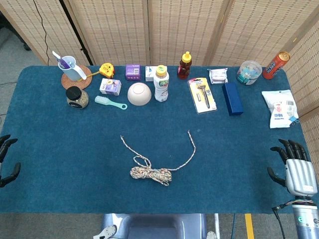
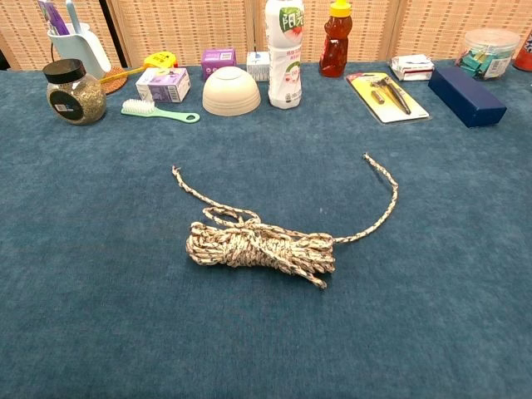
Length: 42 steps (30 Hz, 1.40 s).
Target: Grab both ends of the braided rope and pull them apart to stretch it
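Between hands, well apart: left hand (image 1: pixel 7 160), braided rope (image 1: pixel 151 174), right hand (image 1: pixel 296 167)

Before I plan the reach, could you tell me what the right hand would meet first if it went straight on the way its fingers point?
Probably the white packet: the right hand points up the table's right edge, with only bare cloth between. Depth is uncertain.

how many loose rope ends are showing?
2. Left end lies up-left of the bundle; right end curves up on its right. Both lie free on the table; neither the left hand nor the right hand touches them.
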### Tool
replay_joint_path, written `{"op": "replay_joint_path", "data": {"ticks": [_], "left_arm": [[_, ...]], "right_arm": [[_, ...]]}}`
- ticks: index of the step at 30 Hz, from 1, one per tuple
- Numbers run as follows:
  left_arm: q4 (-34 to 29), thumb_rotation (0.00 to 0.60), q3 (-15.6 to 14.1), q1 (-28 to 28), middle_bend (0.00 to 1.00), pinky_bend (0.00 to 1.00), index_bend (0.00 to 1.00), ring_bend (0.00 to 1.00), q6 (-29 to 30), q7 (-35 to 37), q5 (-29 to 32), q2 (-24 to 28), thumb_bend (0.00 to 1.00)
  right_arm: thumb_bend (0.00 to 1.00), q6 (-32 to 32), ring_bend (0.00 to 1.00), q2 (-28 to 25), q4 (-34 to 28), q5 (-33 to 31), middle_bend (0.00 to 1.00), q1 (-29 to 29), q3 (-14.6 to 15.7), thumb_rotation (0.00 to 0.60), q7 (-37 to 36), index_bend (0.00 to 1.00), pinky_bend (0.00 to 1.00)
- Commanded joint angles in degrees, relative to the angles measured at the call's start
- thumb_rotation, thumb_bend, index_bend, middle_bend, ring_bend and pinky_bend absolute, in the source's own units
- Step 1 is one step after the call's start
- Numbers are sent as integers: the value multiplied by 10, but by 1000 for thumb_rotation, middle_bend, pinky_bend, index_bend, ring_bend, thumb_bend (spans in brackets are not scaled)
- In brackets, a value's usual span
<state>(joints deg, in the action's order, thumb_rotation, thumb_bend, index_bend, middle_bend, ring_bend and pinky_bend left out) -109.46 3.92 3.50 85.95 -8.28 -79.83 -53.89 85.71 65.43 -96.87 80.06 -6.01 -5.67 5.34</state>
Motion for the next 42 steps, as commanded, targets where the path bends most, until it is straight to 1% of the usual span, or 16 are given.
{"op": "replay_joint_path", "data": {"ticks": [1, 10, 16, 20, 24, 27, 29, 31, 34, 39, 42], "left_arm": [[0, 600, 0, 1, 133, 0, 195, 58, -2, -1, 1, -1, 392], [-1, 600, 4, 3, 133, 0, 195, 58, -1, -1, 2, 3, 392], [-2, 600, 8, 6, 133, 0, 195, 58, -1, -2, 0, 7, 392], [-2, 600, 10, 9, 133, 0, 196, 58, -1, -3, 0, 10, 393], [-3, 600, 11, 11, 133, 0, 196, 58, -3, -4, -1, 12, 392], [-4, 600, 11, 12, 133, 0, 196, 58, -3, -2, -3, 15, 392], [-5, 600, 11, 12, 133, 0, 195, 58, -2, -1, -4, 17, 392], [-5, 600, 11, 11, 133, 0, 196, 58, -1, 1, -4, 20, 392], [-4, 600, 11, 10, 133, 0, 196, 58, 1, 4, -4, 23, 393], [-4, 600, 11, 6, 133, 0, 195, 58, 6, 3, -4, 30, 392], [-6, 600, 10, 5, 133, 0, 196, 58, 8, 3, -5, 33, 392]], "right_arm": [[302, -3, 104, 1, 2, -2, 155, 0, -1, 600, -1, 302, 89], [301, -6, 111, 1, 2, 11, 155, -3, -1, 600, -3, 304, 89], [302, -23, 123, -6, -2, 27, 150, -19, -4, 600, -1, 290, 89], [302, -40, 82, -10, -9, 37, 116, -36, -10, 600, 0, 257, 86], [302, -69, 7, -14, -17, 49, 51, -63, -18, 600, -14, 191, 13], [301, -104, 0, -13, -17, 54, 1, -90, -23, 600, -28, 109, 0], [301, -125, 0, -7, -17, 60, 0, -108, -25, 600, -35, 95, 0], [301, -147, 0, 3, -10, 59, 0, -128, -31, 600, -42, 120, 0], [302, -170, 0, 20, 3, 55, 0, -151, -38, 600, -61, 188, 0], [302, -204, 0, 56, 39, 55, 0, -188, -45, 600, -92, 345, 0], [302, -216, 0, 73, 57, 58, 0, -203, -45, 600, -99, 393, 0]]}}
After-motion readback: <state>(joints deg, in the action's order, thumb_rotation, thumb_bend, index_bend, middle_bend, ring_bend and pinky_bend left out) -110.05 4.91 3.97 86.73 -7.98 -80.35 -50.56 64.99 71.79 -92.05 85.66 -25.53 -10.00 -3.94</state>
